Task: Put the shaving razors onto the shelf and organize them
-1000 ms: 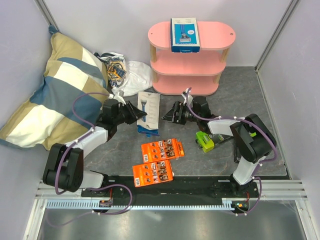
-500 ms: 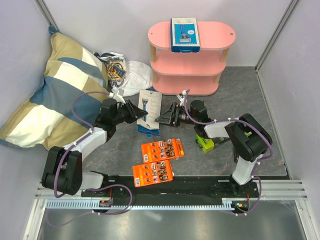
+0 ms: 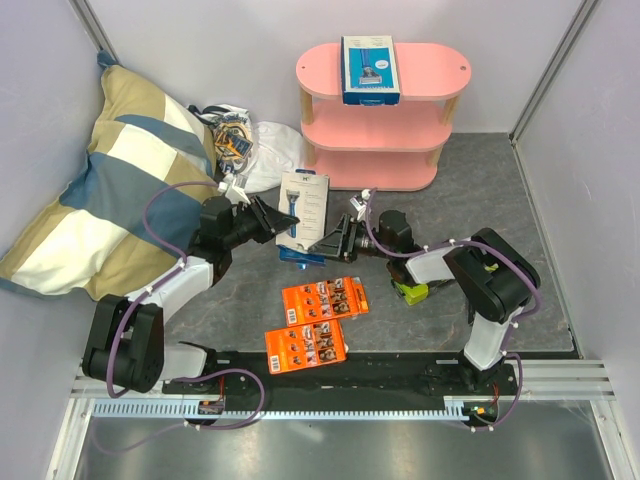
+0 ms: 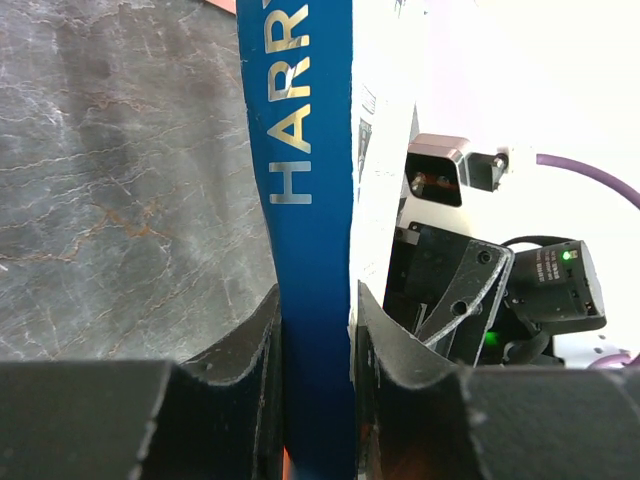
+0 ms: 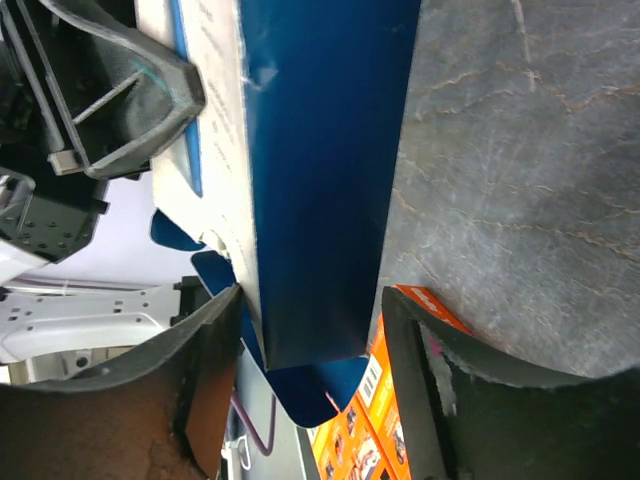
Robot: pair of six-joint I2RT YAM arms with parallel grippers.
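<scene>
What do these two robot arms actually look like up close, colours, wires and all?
The left arm and right arm match: chunky black joints linked by smooth white shells, both mounted on a black base rail. A thin purple cable loops loosely along each. The jaws are matte black, curved plastic. No sleeves or readable markings show.

Black-and-white jointed arms [image 3: 175, 283] carry looping purple cables [image 3: 150, 205].
</scene>
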